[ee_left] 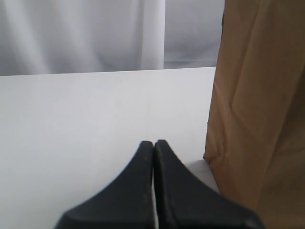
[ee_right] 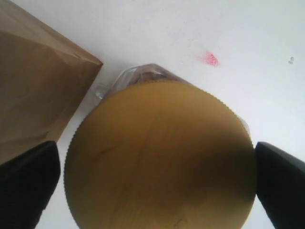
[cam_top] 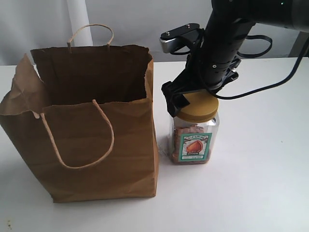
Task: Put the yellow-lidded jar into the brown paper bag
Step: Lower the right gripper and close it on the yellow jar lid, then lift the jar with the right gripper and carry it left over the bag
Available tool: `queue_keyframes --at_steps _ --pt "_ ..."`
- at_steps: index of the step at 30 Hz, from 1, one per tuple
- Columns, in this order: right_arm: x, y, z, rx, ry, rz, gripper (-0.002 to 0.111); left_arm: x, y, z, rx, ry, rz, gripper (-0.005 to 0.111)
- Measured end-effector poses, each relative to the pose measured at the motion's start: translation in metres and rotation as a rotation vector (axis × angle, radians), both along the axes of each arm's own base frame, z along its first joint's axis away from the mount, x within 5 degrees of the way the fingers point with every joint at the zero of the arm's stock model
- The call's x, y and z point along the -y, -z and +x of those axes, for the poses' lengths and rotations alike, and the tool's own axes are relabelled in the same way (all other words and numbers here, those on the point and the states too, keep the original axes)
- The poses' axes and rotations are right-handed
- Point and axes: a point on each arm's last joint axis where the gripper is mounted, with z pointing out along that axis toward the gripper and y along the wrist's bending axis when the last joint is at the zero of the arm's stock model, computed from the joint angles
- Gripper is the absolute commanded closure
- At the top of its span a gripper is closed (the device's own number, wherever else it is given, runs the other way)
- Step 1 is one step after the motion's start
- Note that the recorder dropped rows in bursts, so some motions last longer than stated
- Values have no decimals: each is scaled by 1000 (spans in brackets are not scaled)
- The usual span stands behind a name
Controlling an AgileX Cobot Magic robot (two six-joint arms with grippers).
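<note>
Yellow-lidded jar [cam_top: 193, 137] upright on white surface [cam_top: 260, 193], just right of brown paper bag [cam_top: 96, 145], not in it. Bag upright, mouth open, 2 cord handles. Right gripper [ee_right: 156, 176] over the lid, jaws wide, 1 each side; thin gap on bag side. Left gripper [ee_left: 153, 143] closed, empty, low beside bag wall.

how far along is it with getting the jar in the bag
Done: the right gripper is positioned over the yellow-lidded jar, jaws open either side of its lid. In hand: the grasp, not yet closed. Left: everything else, since the jar stands on the table beside the brown paper bag and needs lifting over the rim. The left gripper is shut and empty.
</note>
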Motion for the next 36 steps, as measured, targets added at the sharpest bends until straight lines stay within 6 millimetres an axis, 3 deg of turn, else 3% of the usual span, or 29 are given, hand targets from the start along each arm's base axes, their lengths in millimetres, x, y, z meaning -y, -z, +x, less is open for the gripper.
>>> queue_keyframes --at_steps 5,8,12,13,20,22,28,32,36 --pt "0 0 0 0 0 0 5 0 0 0 0 0 0 106" --pt "0 0 0 0 0 0 14 0 0 0 0 0 0 106" --pt "0 0 0 0 2 1 36 0 0 0 0 0 0 106" --pt "0 0 0 -1 7 2 48 0 0 0 0 0 0 106" --pt "0 0 1 6 23 6 99 0 0 0 0 0 0 106" --pt "0 0 1 8 25 7 108 0 0 0 0 0 0 106" --pt "0 -10 -1 -42 32 -1 108 0 0 0 0 0 0 106" --pt "-1 -51 5 53 47 28 108 0 0 0 0 0 0 106" --pt "2 -97 -5 184 73 63 108 0 0 0 0 0 0 106"
